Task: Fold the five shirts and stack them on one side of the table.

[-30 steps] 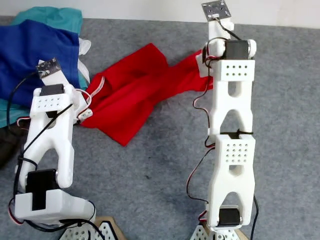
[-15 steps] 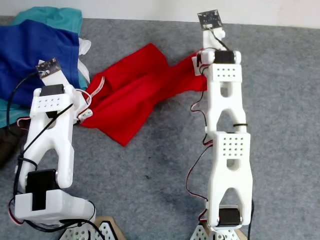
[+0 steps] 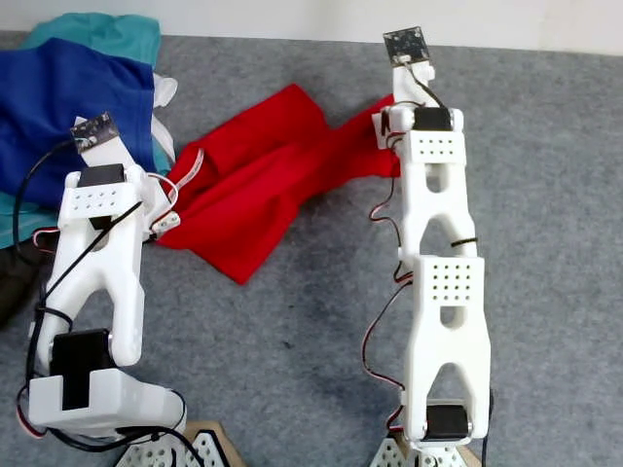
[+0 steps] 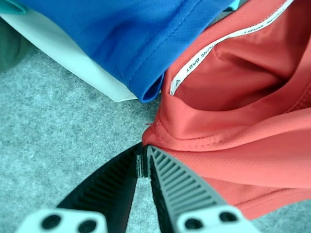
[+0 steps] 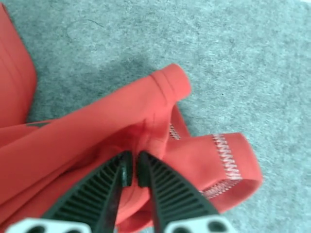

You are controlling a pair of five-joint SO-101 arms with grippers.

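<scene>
A red shirt (image 3: pixel 255 180) lies crumpled across the middle of the grey table. My left gripper (image 3: pixel 165 221) sits at its left end by the collar. In the left wrist view this left gripper (image 4: pixel 145 164) is shut, its tips pinching the hem of the red shirt (image 4: pixel 233 141) just below the collar tape. My right gripper (image 3: pixel 387 125) is at the shirt's far right end. There the right gripper (image 5: pixel 133 167) is shut on a fold of the red shirt (image 5: pixel 97 131) beside a stitched sleeve cuff (image 5: pixel 228 165).
A pile of shirts fills the back left corner: a blue shirt (image 3: pixel 58 107) on top, a teal shirt (image 3: pixel 97 34) behind, a white one (image 3: pixel 164 92) peeking out. A dark cloth (image 3: pixel 12 282) lies at the left edge. Bare grey table (image 3: pixel 292 350) spreads between the arms and to the right.
My right arm has swung left and down, closing on the red shirt's right end. The left arm has stayed still.
</scene>
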